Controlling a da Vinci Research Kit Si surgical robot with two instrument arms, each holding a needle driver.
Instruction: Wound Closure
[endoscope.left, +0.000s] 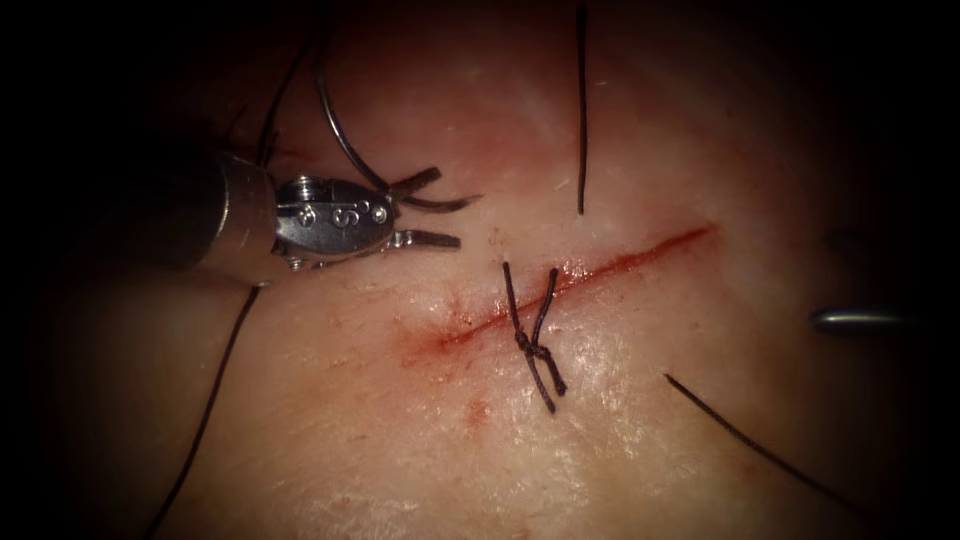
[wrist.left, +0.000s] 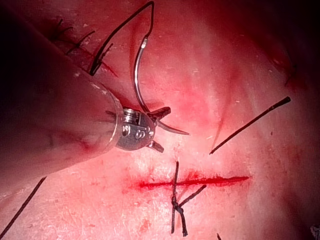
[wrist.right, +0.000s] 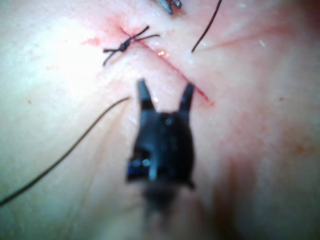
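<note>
Two tools, endoscope view: we find the left tool (endoscope.left: 428, 210) left of and above the cut (endoscope.left: 570, 280), off the tissue (endoscope.left: 330, 440).
Left tool grasp: we see it open at the needle (endoscope.left: 345, 140) near its pointed end, the curve rising above the jaws, clear of the tissue.
Right tool (endoscope.left: 850, 320): we see a tip at the right edge; its jaw state we cannot tell here.
Knot (endoscope.left: 535, 345): one tied stitch crosses the cut, cut ends of thread (endoscope.left: 580, 110) lying loose nearby.
Left wrist view: we confirm the left tool (wrist.left: 160, 127) is open at the needle (wrist.left: 137, 75); thread (wrist.left: 117, 30) runs from the needle's blunt end.
Right wrist view: we record the right tool (wrist.right: 165, 97) with jaws spread, holding nothing, just beside the cut (wrist.right: 175, 70).
</note>
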